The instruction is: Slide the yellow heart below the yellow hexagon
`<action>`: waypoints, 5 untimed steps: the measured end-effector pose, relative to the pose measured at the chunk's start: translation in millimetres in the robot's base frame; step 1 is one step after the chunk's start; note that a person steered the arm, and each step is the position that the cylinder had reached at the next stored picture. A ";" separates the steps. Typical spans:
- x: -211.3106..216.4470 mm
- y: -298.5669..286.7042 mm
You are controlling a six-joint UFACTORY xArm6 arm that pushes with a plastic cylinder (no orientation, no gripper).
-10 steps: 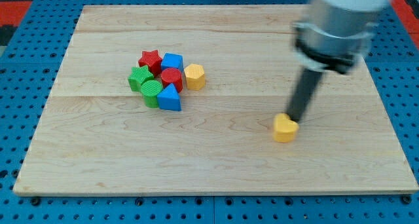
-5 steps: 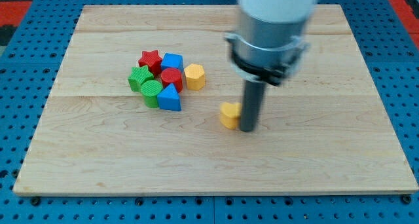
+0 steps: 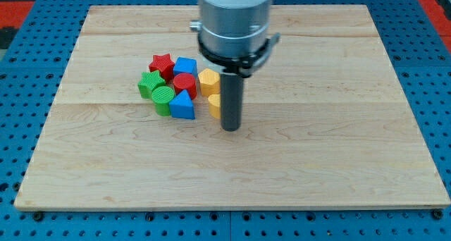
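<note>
The yellow heart [image 3: 213,105] lies just below the yellow hexagon [image 3: 208,81], near the middle of the wooden board [image 3: 338,163]. My tip [image 3: 230,128] stands against the heart's right side and partly hides it. The hexagon sits at the right edge of a cluster of blocks, and the heart lies to the right of the blue triangle [image 3: 182,106].
The cluster at the view's left holds a red star [image 3: 161,63], a blue cube [image 3: 185,65], a red cylinder [image 3: 184,84], a green star [image 3: 149,84] and a green cylinder [image 3: 163,98]. The arm's grey body [image 3: 234,22] looms above the hexagon.
My tip has swept left across the board, pushing the yellow heart from the right half to a spot just under the yellow hexagon. The cluster has not moved.
</note>
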State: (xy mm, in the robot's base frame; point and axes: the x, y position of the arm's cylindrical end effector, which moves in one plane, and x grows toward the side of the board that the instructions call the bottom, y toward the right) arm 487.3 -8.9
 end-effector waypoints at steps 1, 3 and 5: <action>-1.0 -19.4; 31.9 26.5; 11.4 61.1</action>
State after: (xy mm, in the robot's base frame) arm 498.7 52.2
